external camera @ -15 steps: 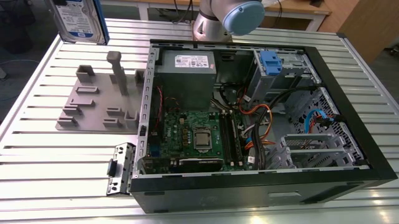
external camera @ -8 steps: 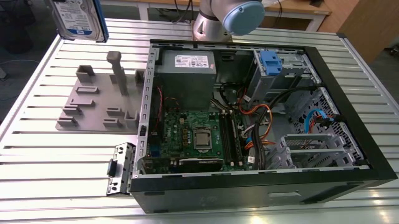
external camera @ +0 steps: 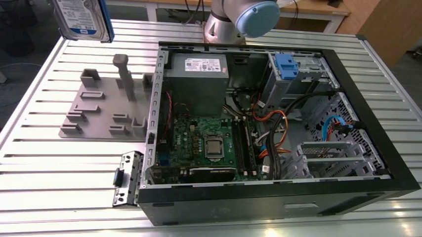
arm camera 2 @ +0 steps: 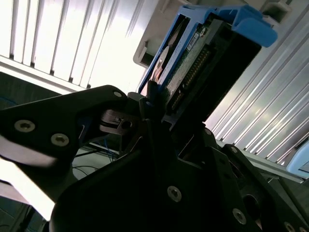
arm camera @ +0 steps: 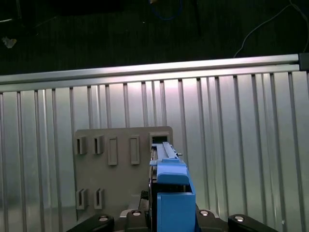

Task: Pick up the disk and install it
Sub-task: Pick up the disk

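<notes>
The disk [external camera: 80, 17] is held aloft.
The gripper [arm camera 2: 154, 108] grips it upright above the grey rack [external camera: 99, 116]; the drive cage [external camera: 300, 81] lies well apart, toward the exterior view's right.

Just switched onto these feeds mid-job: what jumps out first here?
The disk, silver in its bright blue bracket, hangs clamped in the claw above the table at the exterior view's left. Below it lies the grey fixture plate with its slots, and the open computer case takes up the table's middle, motherboard and cables bare.
</notes>
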{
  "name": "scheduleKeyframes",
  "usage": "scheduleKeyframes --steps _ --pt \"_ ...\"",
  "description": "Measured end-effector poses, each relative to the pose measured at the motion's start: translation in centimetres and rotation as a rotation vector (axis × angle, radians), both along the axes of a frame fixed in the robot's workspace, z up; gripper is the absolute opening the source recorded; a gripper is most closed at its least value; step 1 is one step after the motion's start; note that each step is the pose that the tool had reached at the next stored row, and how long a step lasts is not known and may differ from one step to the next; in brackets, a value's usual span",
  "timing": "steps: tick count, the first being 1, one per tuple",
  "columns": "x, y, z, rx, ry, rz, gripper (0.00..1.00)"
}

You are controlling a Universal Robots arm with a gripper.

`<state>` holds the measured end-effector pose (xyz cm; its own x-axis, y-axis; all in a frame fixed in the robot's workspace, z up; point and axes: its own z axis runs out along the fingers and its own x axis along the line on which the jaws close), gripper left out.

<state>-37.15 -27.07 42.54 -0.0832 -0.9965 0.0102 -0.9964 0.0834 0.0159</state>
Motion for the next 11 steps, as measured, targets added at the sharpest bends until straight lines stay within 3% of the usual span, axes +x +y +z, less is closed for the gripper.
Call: scheduleKeyframes --steps 11 --pt "0.0 0.0 0.91 0.0 0.0 0.0 0.36"
